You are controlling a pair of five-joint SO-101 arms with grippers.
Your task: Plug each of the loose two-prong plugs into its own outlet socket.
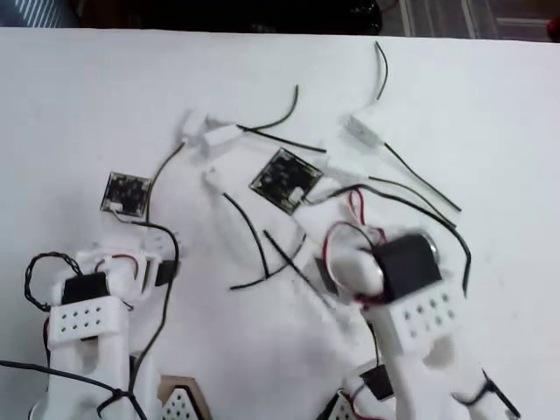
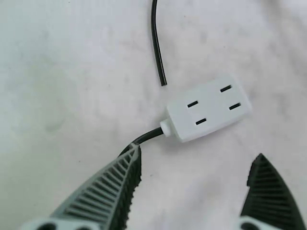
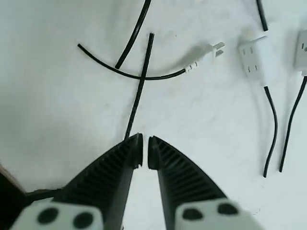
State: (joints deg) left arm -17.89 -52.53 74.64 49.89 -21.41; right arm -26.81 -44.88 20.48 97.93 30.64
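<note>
In the left wrist view a white outlet socket block [image 2: 208,109] lies flat with two pairs of slots up, its black cord [image 2: 146,136] running past one finger. My left gripper [image 2: 197,155] is open just short of it, holding nothing. My right gripper [image 3: 145,145] is shut and hovers low over the table, with a straight black cord [image 3: 139,86] passing beside its tips. Beyond it lie a white two-prong plug [image 3: 206,52] and two white outlet sockets [image 3: 253,60] [image 3: 302,52]. From above, the plug [image 1: 214,179] and the paired sockets [image 1: 206,131] lie mid-table; another white piece [image 1: 363,131] lies farther right.
Loose black cords [image 1: 262,254] cross the middle of the white table [image 1: 79,105]. Two dark square boards [image 1: 127,192] [image 1: 284,179] are mounted on the arms. Red and black arm wires [image 1: 350,236] loop over the right arm. The table's far edge runs along the back.
</note>
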